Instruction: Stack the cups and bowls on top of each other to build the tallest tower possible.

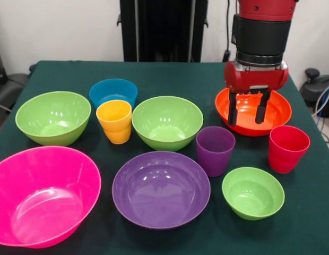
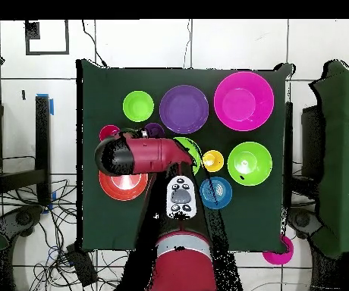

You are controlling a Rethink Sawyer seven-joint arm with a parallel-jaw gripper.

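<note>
My gripper [image 1: 245, 122] hangs open and empty in front of the wide orange-red bowl [image 1: 276, 109] at the far right, with its fingers [image 1: 232, 111] above the gap between the purple and red cups. In front of that bowl stand the purple cup [image 1: 215, 150] and the red cup [image 1: 288, 149], both upright. The yellow-orange cup [image 1: 115, 121] stands left of centre, before the blue bowl [image 1: 113, 91]. Three lime green bowls [image 1: 53, 117] [image 1: 167, 122] [image 1: 253, 192], the wide purple bowl [image 1: 161, 188] and the hot pink bowl [image 1: 42, 195] sit apart. Nothing is stacked. In the overhead view the arm [image 2: 143, 155] hides the gripper.
Everything rests on a dark green table [image 1: 154, 74] whose edges lie close to the pink bowl and the red cup. The black pedestal [image 1: 162, 29] stands behind the far edge. Cables and a pink thing [image 2: 278, 254] lie on the floor beside the table.
</note>
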